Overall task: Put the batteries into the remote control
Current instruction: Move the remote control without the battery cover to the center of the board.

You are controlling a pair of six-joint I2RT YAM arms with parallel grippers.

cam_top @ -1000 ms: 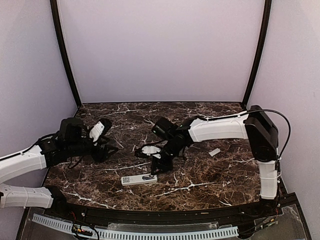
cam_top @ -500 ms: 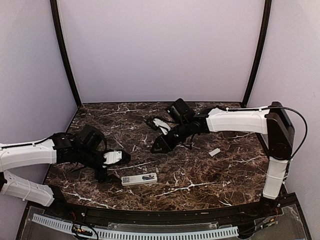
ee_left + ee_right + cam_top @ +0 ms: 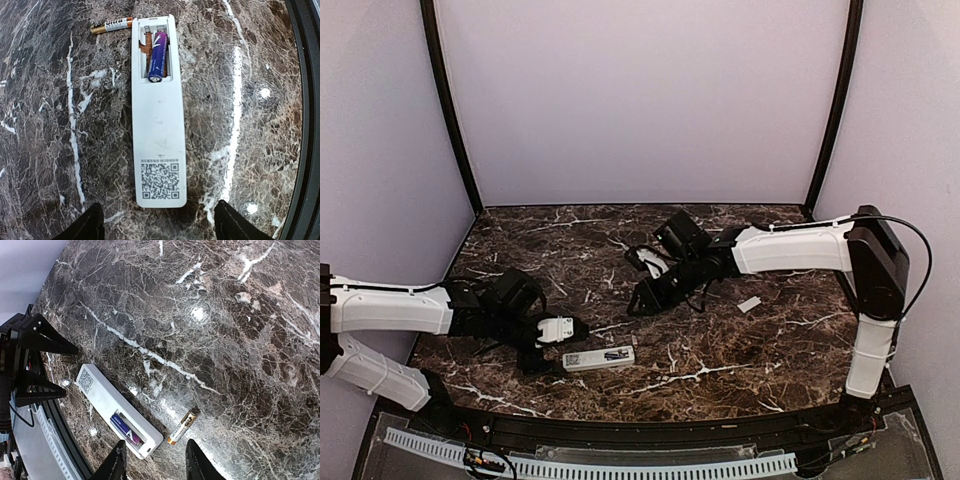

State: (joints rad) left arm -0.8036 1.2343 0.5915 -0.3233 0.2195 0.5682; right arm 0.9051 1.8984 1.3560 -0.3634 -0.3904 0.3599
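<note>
The white remote control (image 3: 598, 358) lies back up near the table's front edge, its QR label at the left end. In the open recess (image 3: 155, 50) lies one purple-blue battery (image 3: 158, 55) (image 3: 125, 429). A second, gold-and-black battery (image 3: 111, 25) (image 3: 183, 426) lies loose on the marble just beyond the recess end. My left gripper (image 3: 560, 345) (image 3: 159, 222) is open, low at the remote's QR end, with its fingers astride the line of the remote and not touching it. My right gripper (image 3: 640, 300) (image 3: 155, 460) hangs open and empty above the table, behind the remote.
A small white flat piece (image 3: 749, 304) lies on the dark marble table (image 3: 720, 350) at the right. The black front rim (image 3: 305, 100) runs close alongside the remote. Lilac walls close in the back and both sides.
My left gripper has swung from the left side forward to the remote's QR end. My right gripper has left the remote and moved back toward the table's middle.
</note>
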